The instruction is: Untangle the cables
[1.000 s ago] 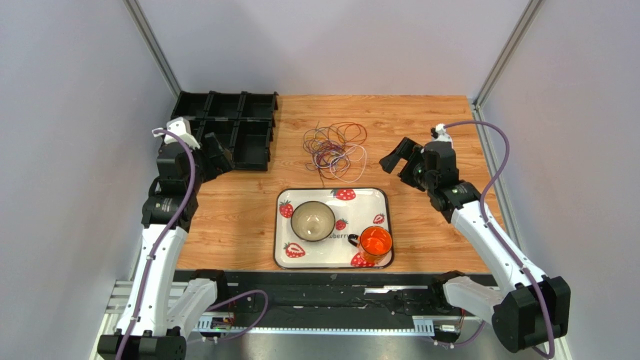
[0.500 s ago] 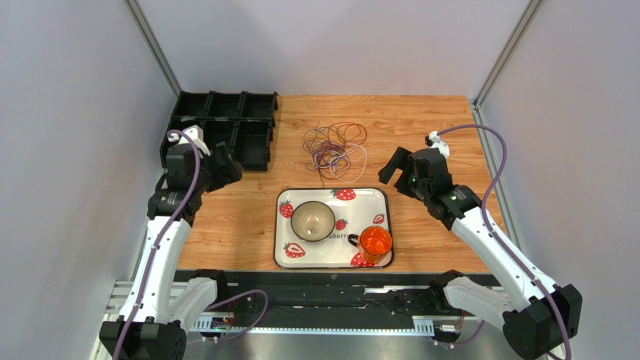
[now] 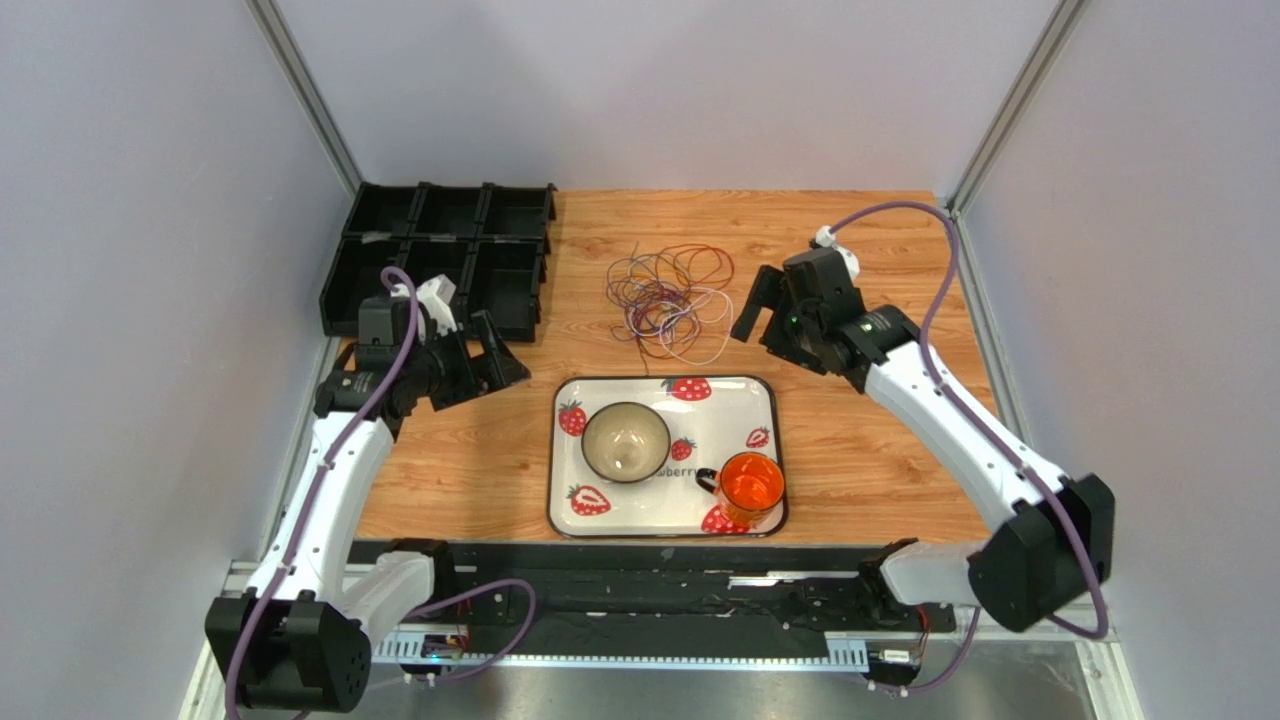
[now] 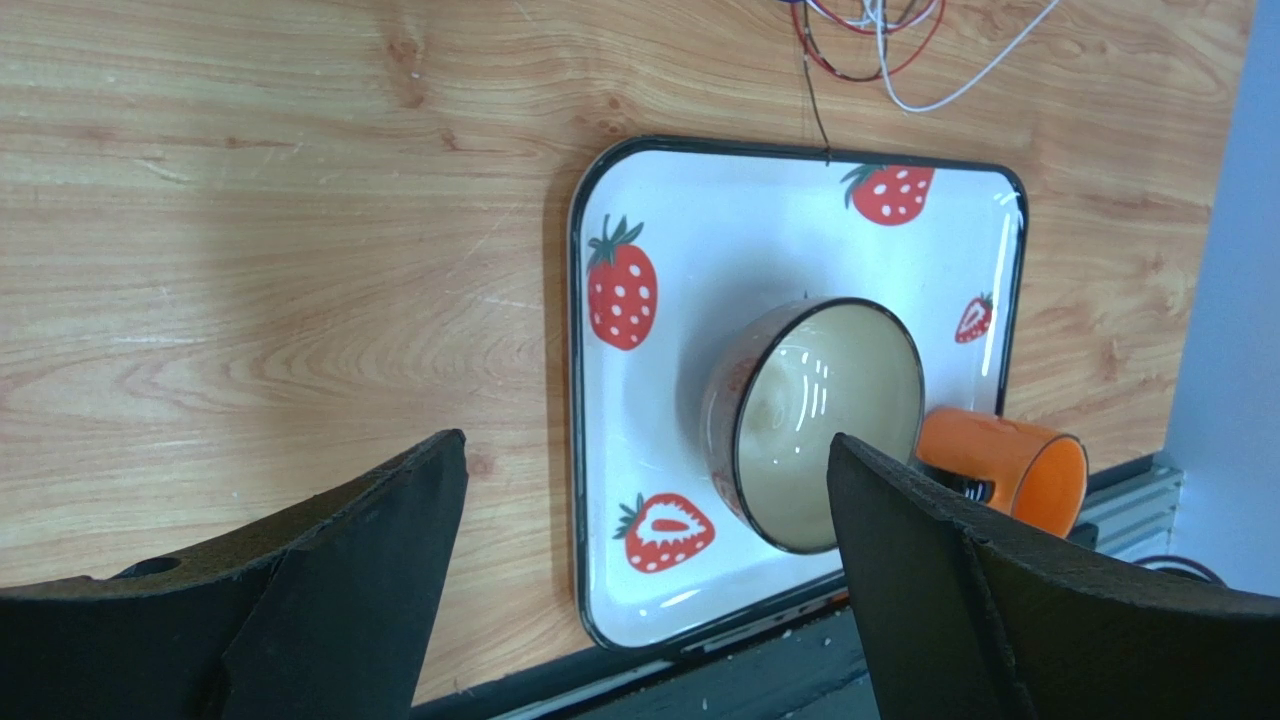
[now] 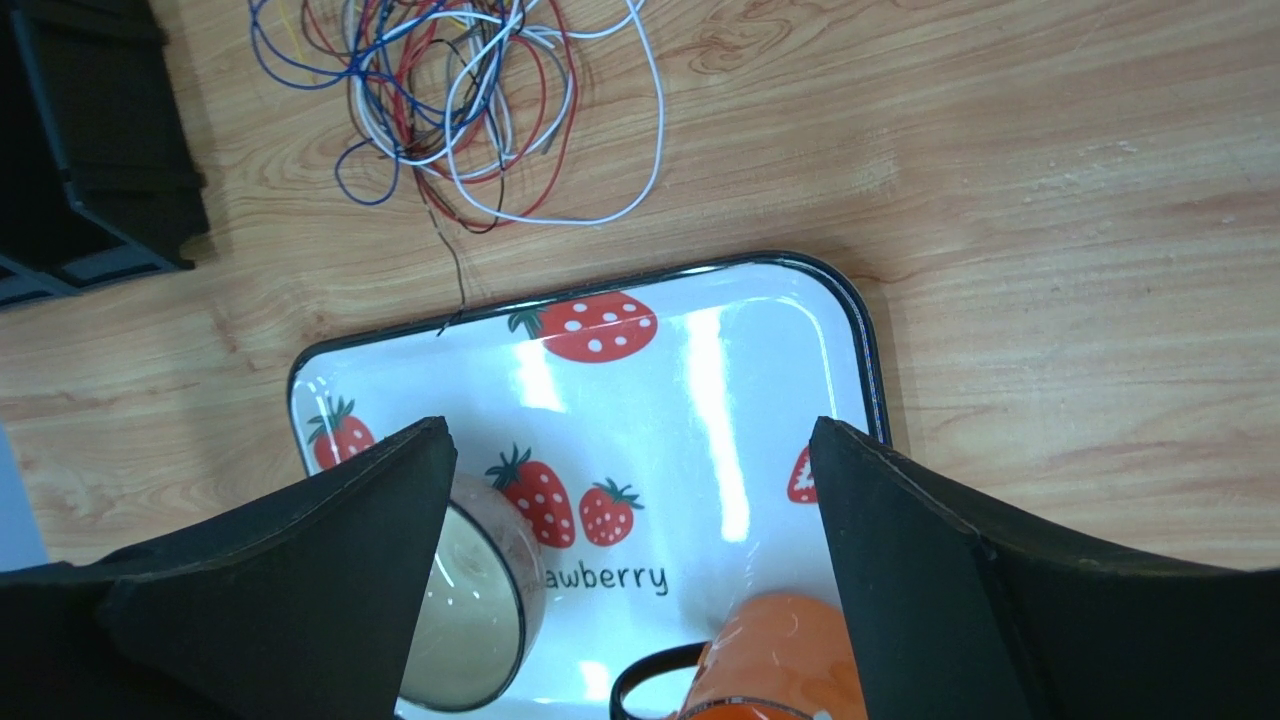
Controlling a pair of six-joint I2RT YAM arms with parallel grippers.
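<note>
— How do the arms stand?
— The left gripper [image 3: 496, 357] hovers beside the tray [image 3: 729, 398]. The right gripper [image 3: 760, 315] hovers just beside the cables [image 3: 670, 293]. Both jaws gape wide, holding nothing.
— The count?
— One tangle lies on the table just beyond the tray, its strands too snarled to number. There is one bowl [image 3: 627, 441] and one mug [image 3: 750, 486].

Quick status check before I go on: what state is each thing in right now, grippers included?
cables: tangled in one heap on the table, ungripped.
left gripper: open, holding nothing.
right gripper: open, holding nothing.
bowl: upright, empty.
mug: upright; contents unclear.
tray: flat on the table, carrying the bowl and mug.
black bins: upright, compartments look empty.
</note>
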